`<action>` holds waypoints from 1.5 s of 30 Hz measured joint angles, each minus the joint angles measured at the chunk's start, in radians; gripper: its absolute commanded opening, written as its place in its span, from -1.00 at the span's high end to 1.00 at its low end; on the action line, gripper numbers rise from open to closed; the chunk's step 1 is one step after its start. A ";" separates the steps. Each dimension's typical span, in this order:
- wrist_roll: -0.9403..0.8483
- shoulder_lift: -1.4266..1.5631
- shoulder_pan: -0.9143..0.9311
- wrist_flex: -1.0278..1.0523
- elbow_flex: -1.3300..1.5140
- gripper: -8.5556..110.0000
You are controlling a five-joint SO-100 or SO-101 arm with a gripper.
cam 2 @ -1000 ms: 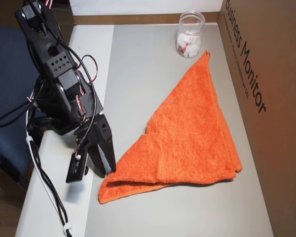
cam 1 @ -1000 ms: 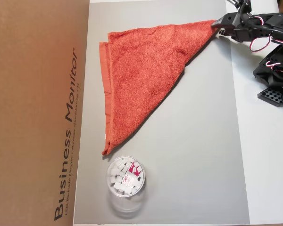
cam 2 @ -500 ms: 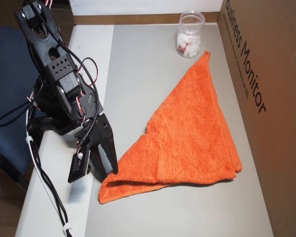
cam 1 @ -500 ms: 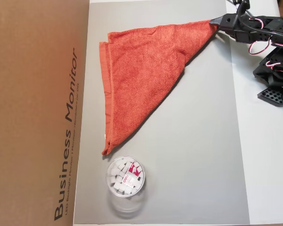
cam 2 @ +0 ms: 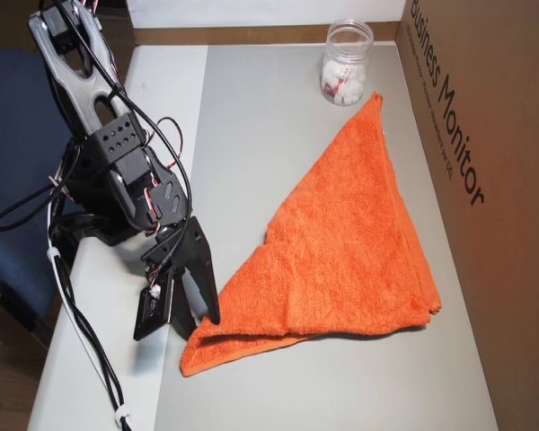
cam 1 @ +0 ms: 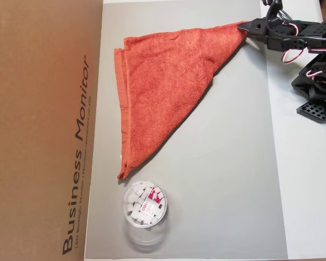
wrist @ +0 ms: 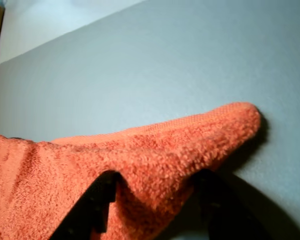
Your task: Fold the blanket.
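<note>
Blanket: the blanket lies flat on the grey mat, already doubled into a triangle, with its hemmed side along the cardboard box.
Long axis: in an overhead view the slanted fold runs from the tip near the plastic jar up to the corner at the mat's top right edge.
Claw: the gripper sits right at that top right corner, at the arm's side of the mat.
Grip: in the wrist view the two dark fingers stand either side of the blanket corner with cloth bunched between them; I judge the claw closed on the corner, though the contact itself is hidden under the pile.
Direction: the rest of the cloth spreads away from the gripper, toward the box and the jar.
Key relation: the far tip by the jar lies well apart from the held corner, along the slanted edge.
Next move, as I judge it: lift the corner and carry it across to meet another corner, halving the triangle.
Risk: a thin pinch may slip off the thick terry.
</note>
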 measured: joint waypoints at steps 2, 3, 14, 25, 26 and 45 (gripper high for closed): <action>-0.003 -0.026 0.000 -0.031 0.000 0.59; -0.003 -0.038 0.000 -0.046 0.000 0.59; -0.064 -0.133 0.009 -0.155 0.000 0.59; -0.071 -0.152 0.015 -0.163 -0.002 0.38; -0.071 -0.152 0.015 -0.163 -0.002 0.37; -0.071 -0.376 0.031 -0.163 -0.178 0.58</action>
